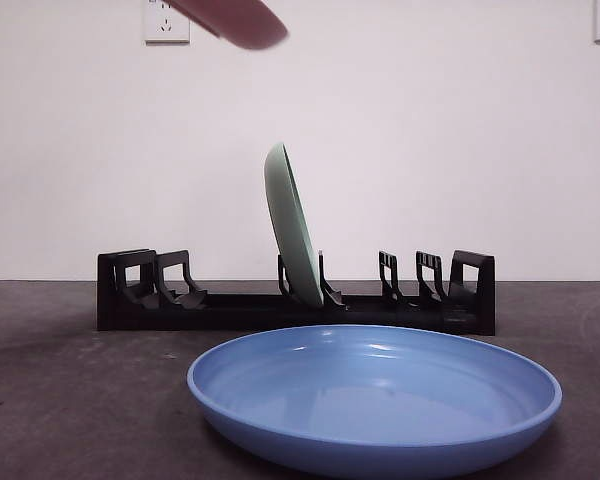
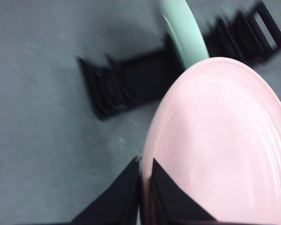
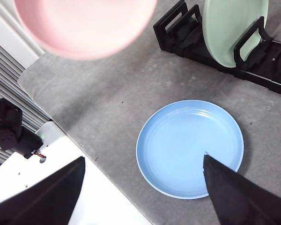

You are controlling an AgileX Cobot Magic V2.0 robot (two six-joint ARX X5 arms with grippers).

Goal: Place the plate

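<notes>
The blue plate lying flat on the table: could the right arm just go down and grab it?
Probably yes. The right gripper hangs open above the blue plate, which lies flat with nothing on it. The pink plate, held by the left gripper, is off to one side, nearer the rack.

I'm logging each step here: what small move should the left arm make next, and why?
Probably move it away from the black dish rack, over toward the blue plate on the table: the left pincer grips the round pink plate high above, and only the pale green plate stands racked.
</notes>
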